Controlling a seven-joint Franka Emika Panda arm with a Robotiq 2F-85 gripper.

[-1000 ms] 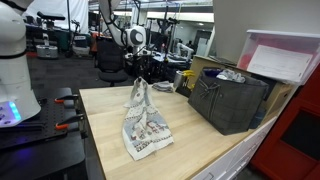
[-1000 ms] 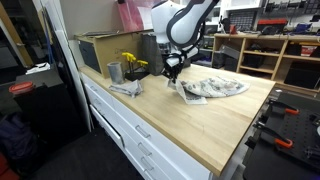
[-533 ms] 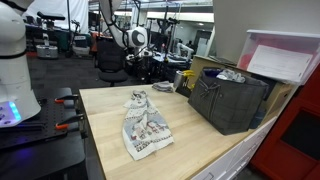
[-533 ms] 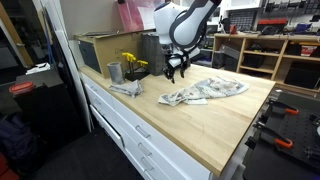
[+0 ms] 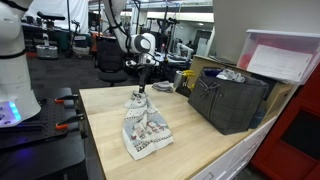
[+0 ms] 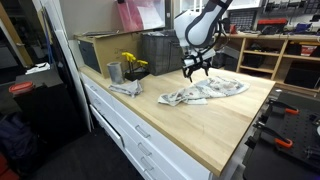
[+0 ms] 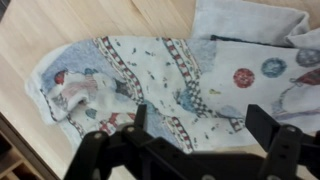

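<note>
Since a second earlier, the towel (image 6: 205, 92) had gone from hanging pinched in the gripper (image 6: 194, 70) to lying slack on the worktop (image 6: 200, 135), and the gripper had opened and moved slightly lower.

Finding 1, relation: the towel lay directly beneath the gripper, apart from it, with no contact seen in either exterior view. In the wrist view the towel (image 7: 150, 75) ran lengthwise roughly along the line from one finger to the other. Its bunched, rumpled end lay out past one finger (image 7: 138, 125), and the flatter part spread away past the opposite one.

Finding 2, end effector: both fingers stood wide apart with nothing between them but the cloth below. Nothing was held.

Finding 3, pose: in an exterior view the arm reached out over the bench with the wrist turned down and the gripper (image 5: 143, 68) pointing straight at the towel (image 5: 143, 128). A dark crate (image 5: 228, 100) stood well off to the side of the gripper.
</note>
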